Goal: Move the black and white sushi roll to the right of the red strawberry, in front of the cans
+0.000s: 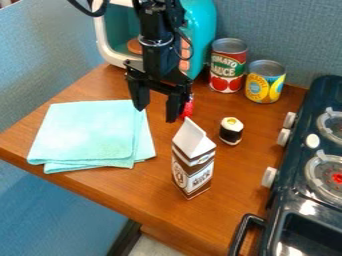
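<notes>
The gripper (156, 114) is seen above the tabletop (150, 187) with its fingers spread apart, and at its three o'clock a small red thing (188, 109) is partly hidden by one finger, so that its shape cannot be made out. The carton (194, 165) is placed upright at five o'clock, the sushi piece (231, 132) near four, the folded cloth (90, 132) at eight, and two cans (228, 67) between two and three. The microwave (204, 27) is partly covered by the arm (157, 30) and cut off above, while the stove (294, 195) is cut off at three.
</notes>
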